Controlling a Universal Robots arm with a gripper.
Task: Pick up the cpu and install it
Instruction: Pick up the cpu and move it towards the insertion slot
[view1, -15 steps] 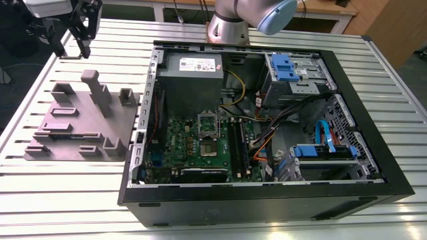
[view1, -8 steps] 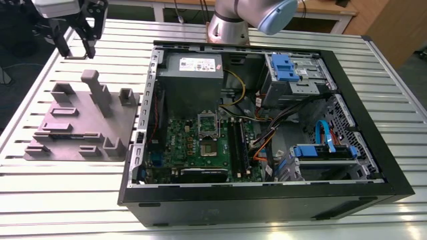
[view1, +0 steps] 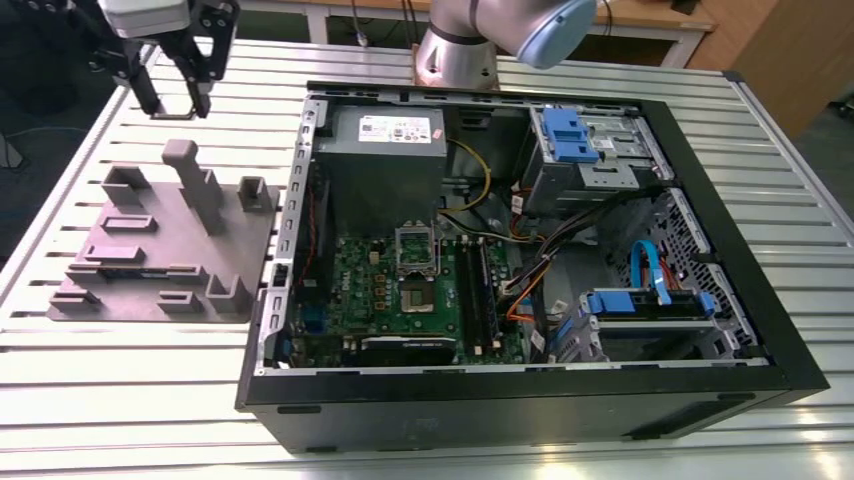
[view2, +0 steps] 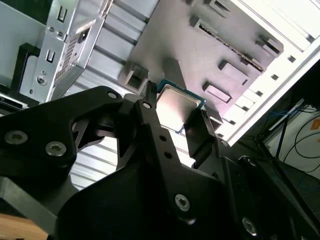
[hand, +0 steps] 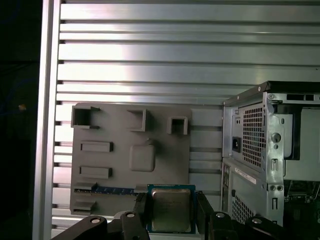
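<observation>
The jaws clamp the cpu by two opposite edges, above the bench's far-left corner in the exterior view. The socket lies well apart, toward that view's right.

case: on the tabletop, from its middle to the exterior view's right edge.
plate: on the tabletop, just beside the case, toward the exterior view's left edge.
hand: above the far corner at the exterior view's left, behind the plate.
chip: between the hand's fingers, off the plate.
</observation>
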